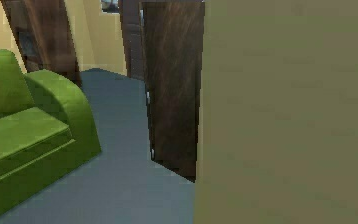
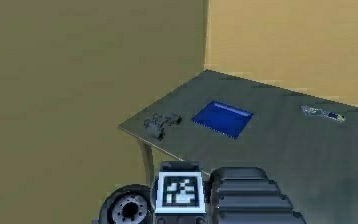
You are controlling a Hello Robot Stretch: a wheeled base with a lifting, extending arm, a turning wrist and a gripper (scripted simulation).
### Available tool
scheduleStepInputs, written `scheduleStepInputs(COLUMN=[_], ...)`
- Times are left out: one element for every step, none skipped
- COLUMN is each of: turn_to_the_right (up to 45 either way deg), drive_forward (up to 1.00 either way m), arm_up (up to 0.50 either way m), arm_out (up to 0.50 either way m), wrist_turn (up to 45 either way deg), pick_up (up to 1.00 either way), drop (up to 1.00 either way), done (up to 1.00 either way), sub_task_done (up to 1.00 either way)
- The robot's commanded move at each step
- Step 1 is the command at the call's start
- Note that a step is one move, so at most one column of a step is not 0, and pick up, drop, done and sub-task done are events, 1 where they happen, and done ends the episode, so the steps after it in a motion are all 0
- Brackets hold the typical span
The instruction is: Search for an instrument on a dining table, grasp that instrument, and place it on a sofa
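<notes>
A grey table [image 2: 277, 150] stands against a yellow wall in the arm side view. Near its left corner lies a small dark thing [image 2: 162, 123] whose kind I cannot make out. A flat blue rectangle [image 2: 223, 117] lies at the table's middle, and a small pale thing [image 2: 323, 113] lies far right. At the bottom edge I see the arm's ribbed dark body [image 2: 249, 197], a white marker square [image 2: 180, 190], and left of it a dark round wheel [image 2: 125, 208]. The arm's far end is not clear, so I cannot tell whether it holds anything. A green sofa [image 1: 27, 125] stands at the forward view's left.
An open dark wooden door [image 1: 175, 85] stands ahead in the forward view, beside an olive wall [image 1: 287, 110] close on the right. Blue-grey floor [image 1: 117, 180] runs between sofa and door. Another dark door [image 1: 49, 35] is farther back on the left. An olive wall [image 2: 77, 80] borders the table's left.
</notes>
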Motion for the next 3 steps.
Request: scheduleStepInputs(turn_to_the_right=[0.0,0.0,0.0], drive_forward=[0.00,0.00,0.00], arm_up=[0.00,0.00,0.00], arm_out=[0.46,0.00,0.00], wrist_turn=[0.0,45.0,45.0], pick_up=[0.00,0.00,0.00], drop=[0.00,0.00,0.00], done=[0.00,0.00,0.00], sub_task_done=[0.00,0.00,0.00])
